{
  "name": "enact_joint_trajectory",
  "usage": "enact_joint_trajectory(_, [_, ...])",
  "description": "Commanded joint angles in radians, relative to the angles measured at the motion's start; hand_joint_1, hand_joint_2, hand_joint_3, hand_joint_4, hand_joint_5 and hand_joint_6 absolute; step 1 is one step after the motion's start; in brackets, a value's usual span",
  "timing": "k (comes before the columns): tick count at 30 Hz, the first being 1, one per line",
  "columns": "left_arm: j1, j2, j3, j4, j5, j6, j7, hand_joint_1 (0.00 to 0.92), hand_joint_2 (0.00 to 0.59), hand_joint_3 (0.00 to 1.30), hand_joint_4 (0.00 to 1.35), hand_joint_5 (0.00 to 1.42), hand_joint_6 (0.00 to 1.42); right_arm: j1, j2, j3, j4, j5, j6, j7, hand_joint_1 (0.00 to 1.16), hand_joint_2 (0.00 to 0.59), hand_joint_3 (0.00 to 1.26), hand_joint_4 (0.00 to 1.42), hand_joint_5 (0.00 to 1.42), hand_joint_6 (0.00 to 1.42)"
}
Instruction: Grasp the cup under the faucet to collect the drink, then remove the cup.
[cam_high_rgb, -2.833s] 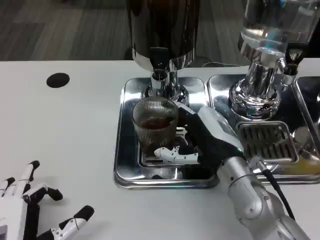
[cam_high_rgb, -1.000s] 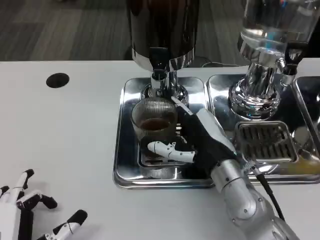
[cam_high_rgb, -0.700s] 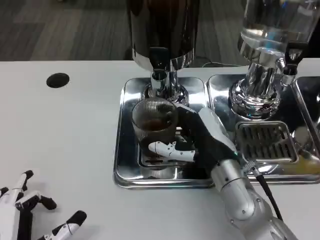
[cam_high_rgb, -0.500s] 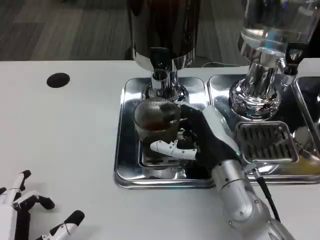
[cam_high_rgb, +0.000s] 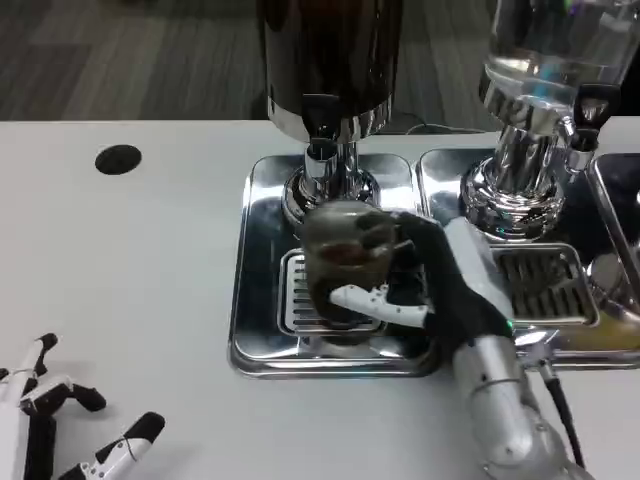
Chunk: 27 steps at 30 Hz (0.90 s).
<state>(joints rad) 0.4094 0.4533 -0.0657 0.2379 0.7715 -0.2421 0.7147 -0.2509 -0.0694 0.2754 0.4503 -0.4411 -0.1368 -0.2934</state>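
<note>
Fingers of the right hand wrap the cup, which holds dark drink above the drip tray, below the faucet. Left hand lies spread, holding nothing. Filling looks done; carrying the cup clear is left.

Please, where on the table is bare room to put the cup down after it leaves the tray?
The widest bare stretch of white table lies left of the steel tray, between the black hole and the left hand. A narrower strip runs in front of the tray. It is crowded around the right hand holding the cup, and near the dispensers.
</note>
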Motion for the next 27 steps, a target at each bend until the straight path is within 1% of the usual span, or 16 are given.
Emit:
enact_joint_trajectory(1, [-0.019, -0.003, -0.018, 0.013, 0.003, -0.009, 0.007, 0.000, 0.117, 0.66, 0.13, 0.24, 0.16, 0.039, -0.029, -0.028, -0.119, 0.005, -0.019, 0.006, 0.83, 0.192, 0.64, 0.73, 0.62, 0.45])
enact_joint_trajectory(3, [-0.025, -0.004, -0.023, 0.016, 0.004, -0.010, 0.009, 0.000, 0.117, 0.66, 0.13, 0.24, 0.16, 0.057, -0.037, -0.037, -0.150, 0.005, -0.016, 0.012, 0.83, 0.192, 0.64, 0.73, 0.62, 0.45])
enact_joint_trajectory(7, [-0.031, -0.003, -0.031, 0.010, 0.006, -0.008, 0.012, 0.000, 0.118, 0.66, 0.12, 0.24, 0.16, 0.100, -0.068, -0.058, -0.226, -0.010, -0.006, 0.015, 0.83, 0.192, 0.64, 0.73, 0.62, 0.45])
enact_joint_trajectory(10, [-0.032, -0.001, -0.029, -0.005, 0.007, -0.009, 0.012, 0.000, 0.119, 0.65, 0.12, 0.24, 0.16, 0.146, -0.093, -0.064, -0.294, -0.049, -0.006, 0.001, 0.83, 0.192, 0.65, 0.73, 0.62, 0.45])
enact_joint_trajectory(13, [-0.035, 0.001, -0.027, -0.011, 0.006, -0.010, 0.008, 0.000, 0.119, 0.64, 0.12, 0.23, 0.16, 0.180, -0.097, -0.078, -0.340, -0.051, -0.004, 0.004, 0.83, 0.192, 0.65, 0.73, 0.62, 0.45])
enact_joint_trajectory(16, [-0.037, 0.009, -0.036, -0.029, 0.046, 0.012, 0.013, 0.000, 0.119, 0.64, 0.12, 0.23, 0.16, 0.226, -0.106, -0.095, -0.392, -0.062, -0.001, -0.002, 0.83, 0.192, 0.65, 0.73, 0.62, 0.45])
enact_joint_trajectory(19, [-0.037, 0.011, -0.042, -0.048, 0.068, 0.021, 0.011, 0.000, 0.117, 0.64, 0.12, 0.23, 0.16, 0.266, -0.109, -0.114, -0.425, -0.058, -0.006, 0.000, 0.83, 0.192, 0.65, 0.73, 0.62, 0.45])
enact_joint_trajectory(24, [-0.047, 0.007, -0.047, -0.081, 0.080, 0.022, -0.004, 0.000, 0.110, 0.63, 0.12, 0.23, 0.16, 0.369, -0.116, -0.149, -0.502, -0.070, -0.011, -0.009, 0.83, 0.192, 0.65, 0.73, 0.63, 0.45])
enact_joint_trajectory(27, [-0.057, 0.005, -0.054, -0.091, 0.081, 0.024, -0.012, 0.000, 0.109, 0.63, 0.12, 0.23, 0.16, 0.418, -0.113, -0.159, -0.538, -0.086, -0.014, -0.018, 0.83, 0.192, 0.65, 0.73, 0.63, 0.45])
